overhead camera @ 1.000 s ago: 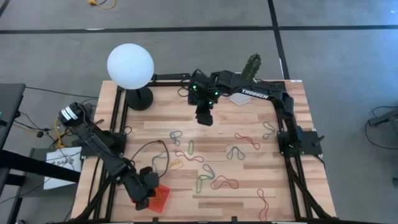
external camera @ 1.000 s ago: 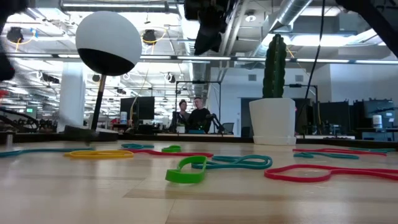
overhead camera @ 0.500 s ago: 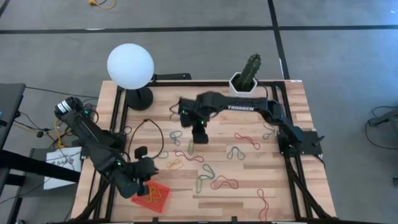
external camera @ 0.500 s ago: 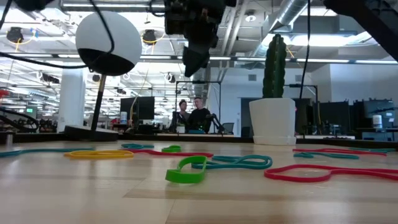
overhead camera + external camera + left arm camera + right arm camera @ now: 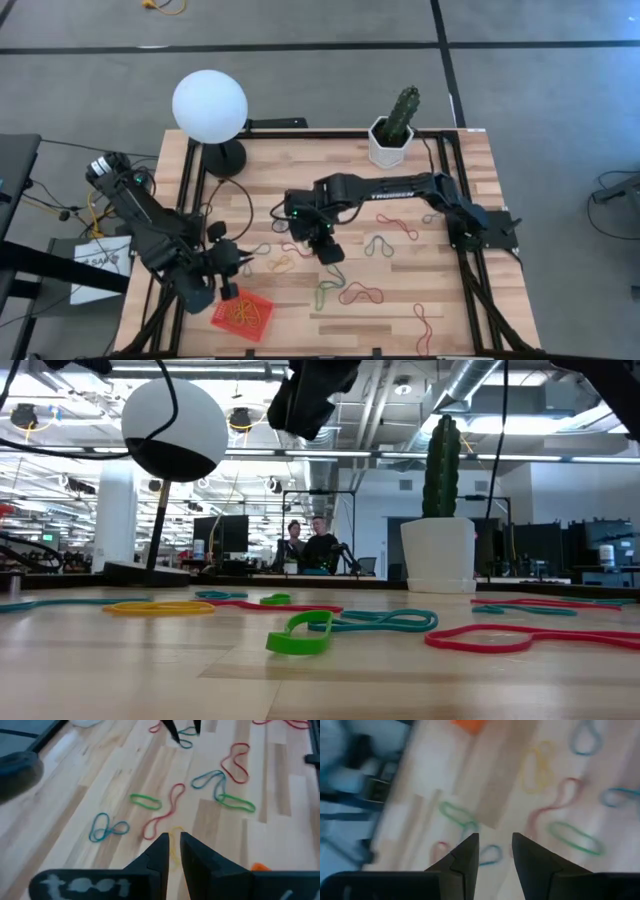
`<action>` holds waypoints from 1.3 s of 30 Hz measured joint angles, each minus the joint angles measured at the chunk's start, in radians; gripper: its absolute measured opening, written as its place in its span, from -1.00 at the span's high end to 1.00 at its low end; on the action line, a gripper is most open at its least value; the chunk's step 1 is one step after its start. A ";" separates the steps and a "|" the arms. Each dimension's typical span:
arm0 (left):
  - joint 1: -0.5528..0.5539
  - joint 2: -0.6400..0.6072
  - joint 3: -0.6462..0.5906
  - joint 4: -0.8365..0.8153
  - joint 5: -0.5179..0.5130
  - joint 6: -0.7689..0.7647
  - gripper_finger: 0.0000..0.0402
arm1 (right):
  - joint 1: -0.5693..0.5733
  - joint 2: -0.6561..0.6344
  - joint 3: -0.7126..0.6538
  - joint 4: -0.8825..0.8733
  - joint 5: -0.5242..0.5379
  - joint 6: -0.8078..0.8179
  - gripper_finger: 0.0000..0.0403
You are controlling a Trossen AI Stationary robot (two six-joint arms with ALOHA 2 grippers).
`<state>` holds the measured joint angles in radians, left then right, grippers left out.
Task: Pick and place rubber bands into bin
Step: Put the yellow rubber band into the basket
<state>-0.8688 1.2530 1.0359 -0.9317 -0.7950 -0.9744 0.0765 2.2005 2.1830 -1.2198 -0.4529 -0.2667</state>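
Observation:
Several rubber bands lie flat on the wooden table, among them a red one (image 5: pixel 397 225), a grey-blue one (image 5: pixel 378 245) and a green one (image 5: pixel 325 291). The orange-red bin (image 5: pixel 243 315) sits near the table's near left corner with yellow bands (image 5: pixel 238 311) inside. My left gripper (image 5: pixel 238 264) (image 5: pixel 174 845) hangs just beyond the bin's far side, fingers a narrow gap apart and empty. My right gripper (image 5: pixel 328 250) (image 5: pixel 494 845) hovers open above the bands at mid-table, over a green band (image 5: pixel 457 812) and a grey-blue one (image 5: pixel 490 854).
A white globe lamp (image 5: pixel 209 105) on a black base stands at the far left. A cactus in a white pot (image 5: pixel 392 140) stands at the far edge. Black frame rails (image 5: pixel 190 190) run along both table sides. A black cable (image 5: pixel 245 205) loops near the left arm.
My left gripper has risen from over the bin, tipped up from pointing down and drawn toward the far edge. My right gripper has come from the far edge toward the near edge and down, over the bands at mid-table, staying open.

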 joint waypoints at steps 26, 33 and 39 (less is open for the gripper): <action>-0.199 0.040 0.000 -0.048 -0.142 -0.238 0.81 | -0.015 -0.926 -1.028 0.676 0.042 0.219 0.44; -0.135 0.054 -0.001 -0.047 -0.089 -0.318 0.81 | -0.019 -1.185 -1.349 0.790 0.175 0.576 0.44; -0.072 0.055 -0.001 -0.047 -0.011 -0.246 0.81 | 0.020 -1.328 -1.368 0.488 0.380 0.820 0.44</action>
<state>-0.9404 1.3075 1.0351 -0.9783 -0.8057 -1.2209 0.0962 0.8729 0.8150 -0.7316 -0.0732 0.5531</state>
